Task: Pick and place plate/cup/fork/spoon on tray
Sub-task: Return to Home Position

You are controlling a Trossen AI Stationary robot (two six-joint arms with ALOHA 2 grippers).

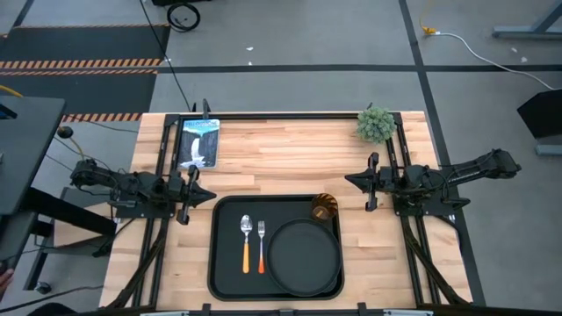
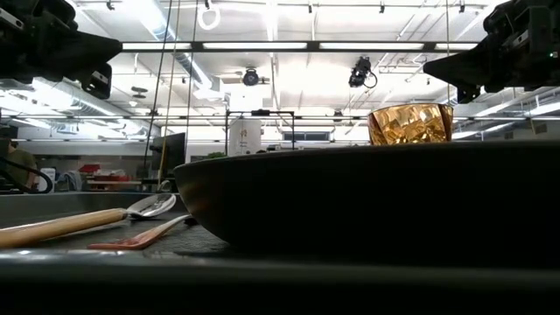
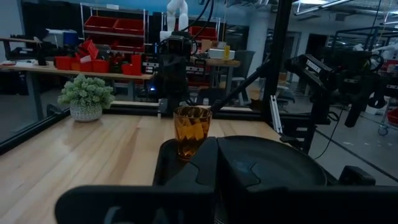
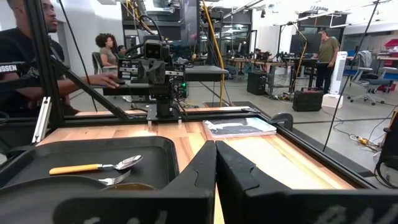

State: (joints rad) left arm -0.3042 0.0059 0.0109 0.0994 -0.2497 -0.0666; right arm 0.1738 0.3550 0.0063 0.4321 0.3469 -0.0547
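The black tray lies at the table's near middle. On it rest the round black plate at the right, the amber cup upright at the far right corner, and the spoon and fork side by side at the left, handles toward the near edge. My left gripper hangs shut above the table just left of the tray's far left corner. My right gripper hangs shut right of the cup, beyond the tray's far right corner. Both are empty.
A booklet lies at the far left of the table and a small potted plant stands at the far right. Bare wood lies between them, beyond the tray. People show in the room behind, in the right wrist view.
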